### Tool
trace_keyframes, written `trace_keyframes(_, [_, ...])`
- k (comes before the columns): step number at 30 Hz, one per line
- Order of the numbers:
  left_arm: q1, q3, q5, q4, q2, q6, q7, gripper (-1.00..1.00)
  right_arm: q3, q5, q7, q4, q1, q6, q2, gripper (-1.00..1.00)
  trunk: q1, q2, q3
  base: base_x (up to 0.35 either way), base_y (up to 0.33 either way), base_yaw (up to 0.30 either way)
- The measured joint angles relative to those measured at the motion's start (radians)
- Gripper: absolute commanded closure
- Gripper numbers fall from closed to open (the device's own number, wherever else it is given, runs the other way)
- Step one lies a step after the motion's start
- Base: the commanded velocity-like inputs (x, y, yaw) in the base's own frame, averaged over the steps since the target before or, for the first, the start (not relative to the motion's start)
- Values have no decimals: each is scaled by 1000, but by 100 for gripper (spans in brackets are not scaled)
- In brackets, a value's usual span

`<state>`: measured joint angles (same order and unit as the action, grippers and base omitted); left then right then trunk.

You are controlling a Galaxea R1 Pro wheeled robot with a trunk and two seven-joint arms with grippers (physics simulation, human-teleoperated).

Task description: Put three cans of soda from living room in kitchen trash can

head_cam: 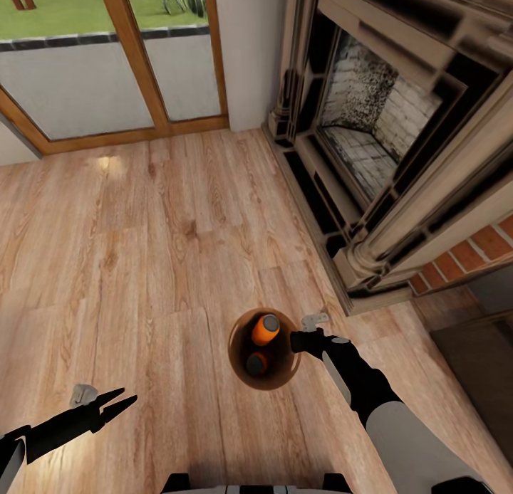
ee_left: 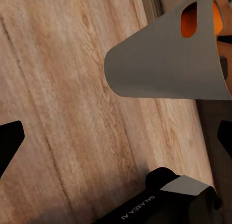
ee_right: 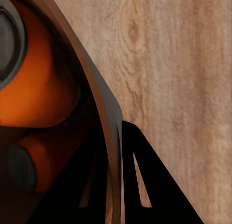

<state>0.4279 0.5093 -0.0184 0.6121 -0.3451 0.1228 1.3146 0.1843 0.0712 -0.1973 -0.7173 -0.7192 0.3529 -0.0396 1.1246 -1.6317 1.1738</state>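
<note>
Head view, room: living room, wood floor (head_cam: 142, 252), brick fireplace (head_cam: 370, 124), wood-framed glass doors (head_cam: 107, 60). No kitchen fittings in sight.
Head view, bin: trash can (head_cam: 241, 362) held up over the floor by the right gripper (head_cam: 303, 339), which pinches its rim on the fireplace side.
Head view, cans: two soda cans in the bin, one (head_cam: 265, 329) leaning near the rim, one (head_cam: 257, 364) lower down. A third is not discernible; cannot tell if it lies beneath.
Head view, left gripper (head_cam: 122, 401): jaws parted, holding nothing, well apart from the bin.
Left wrist view: bin wall (ee_left: 164, 64) renders grey here; orange shows through a handle slot (ee_left: 189, 20). Fingertips (ee_left: 9, 141) spread wide, nothing between them.
Left wrist view, writing: small pale lettering on the robot's dark link (ee_left: 137, 207), seen inverted, appears to read "GALAXEA A1". No labels legible on cans or bin.
Right wrist view: one finger (ee_right: 154, 185) outside the bin wall (ee_right: 104, 117), the other inside; jaws clamped on the rim. Two orange cans (ee_right: 36, 93) inside.
Judgement, step: carrying the bin to the kitchen.
Judgement, technique: keep the bin level and turn the base gently; a one-point rim pinch may let it swing and spill the leaning can.
</note>
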Motion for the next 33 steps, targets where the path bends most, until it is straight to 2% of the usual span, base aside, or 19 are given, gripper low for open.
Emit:
trace_keyframes(9, [0, 0, 0, 0, 0, 0, 28, -100, 0, -1, 0, 0, 0, 0, 0, 100, 35, -63, 28, 0, 0, 0])
trace_keyframes(12, [0, 0, 0, 0, 0, 0, 38, -100, 0, 1, 0, 0, 0, 1, 0, 100, 35, -63, 28, 0, 0, 0])
trace_keyframes(33, [0, 0, 0, 1, 0, 1, 43, -100, 0, 0, 0, 0, 0, 2, 0, 100, 115, -210, 94, 0, 0, 0])
